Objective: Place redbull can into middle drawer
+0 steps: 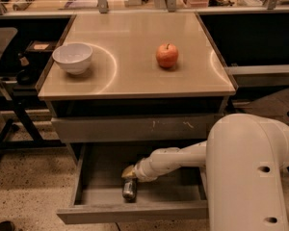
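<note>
The redbull can, slim and silver, rests inside the open middle drawer, close to its front panel and left of centre. My gripper reaches down into the drawer from the right and sits directly over the can's far end, touching it or nearly so. The white forearm runs back to the arm's large white body at the lower right.
A grey drawer front with white scuff marks is closed above the open drawer. On the tan tabletop stand a white bowl at the left and a red apple right of centre. A dark chair frame stands to the left.
</note>
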